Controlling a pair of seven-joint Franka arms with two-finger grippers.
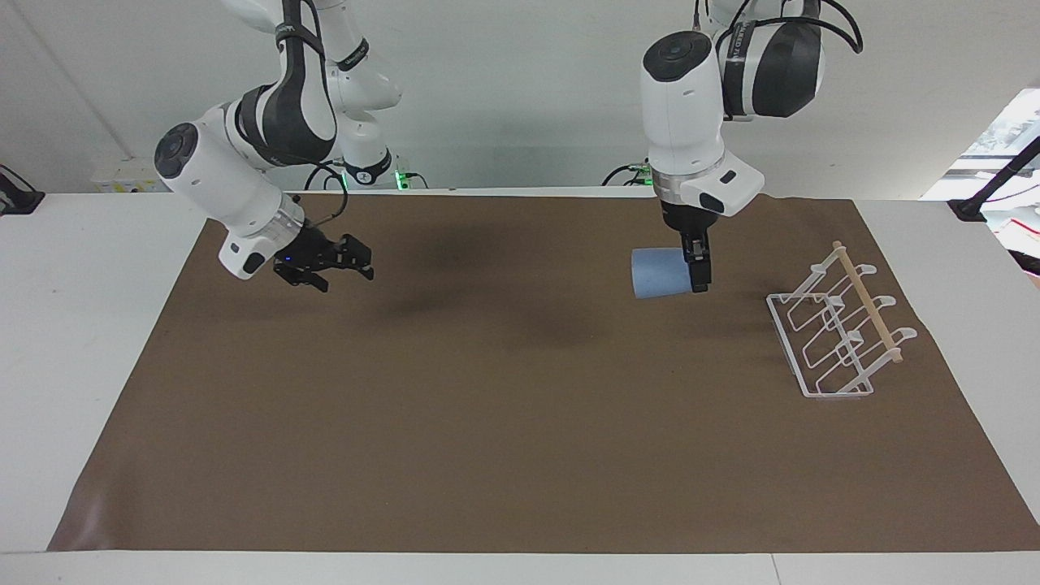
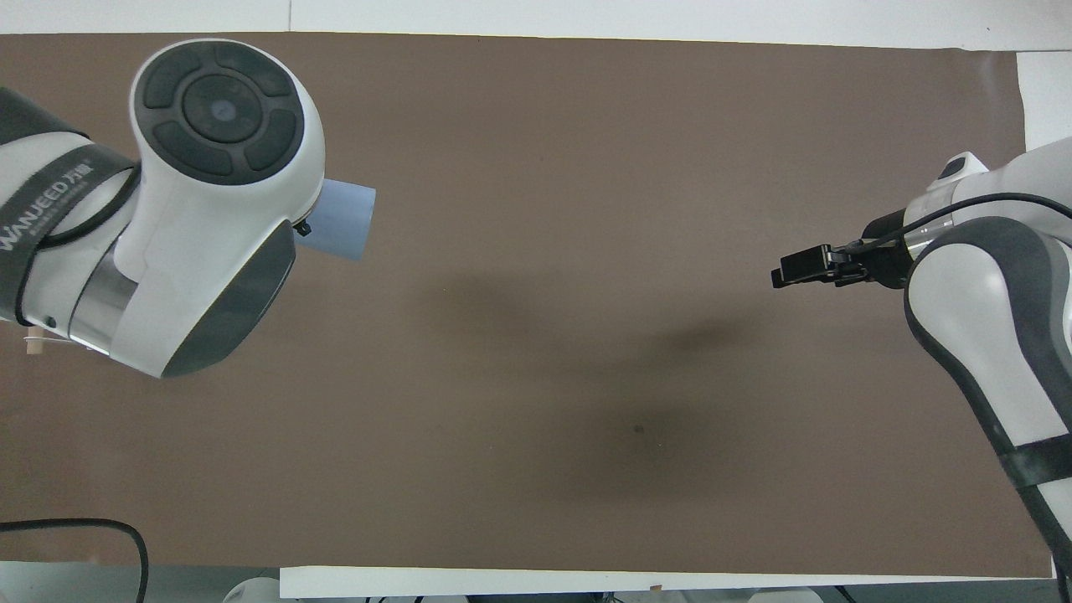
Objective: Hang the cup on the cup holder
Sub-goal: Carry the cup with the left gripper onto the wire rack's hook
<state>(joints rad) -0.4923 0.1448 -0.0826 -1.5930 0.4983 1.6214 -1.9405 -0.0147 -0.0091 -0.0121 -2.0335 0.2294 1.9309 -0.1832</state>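
Left tool point(image 1: 698, 275) up over the brown mat point(image 1: 520, 422), pinching the light blue cup point(image 1: 658, 273) at its narrow end; cup held on its side, wide rim turned toward the right arm's end of the table point(image 1: 89, 341). Fingers pointing straight down in the facing view; in the overhead view hidden under the arm's white wrist, only the cup's rim end point(image 2: 342, 221) poking out. Right tool point(image 1: 357, 266) spread wide and holding nothing, up over the mat toward the right arm's end, well apart from the cup. In the overhead view just its black tips point(image 2: 806, 269) showing past the arm.

White wire cup holder point(image 1: 837, 333) standing on the mat near the left arm's end, wooden rod across the top, nothing hanging on it, apart from the cup. Seen whole in the facing view; overhead, only the rod's tip point(image 2: 33, 343) peeking out beneath the left arm.

White table margins bare at both ends of the mat. Plain pale wall point(image 1: 504, 89) past the arms' bases. Wide bare stretch of mat between the two tools and away from the robots.
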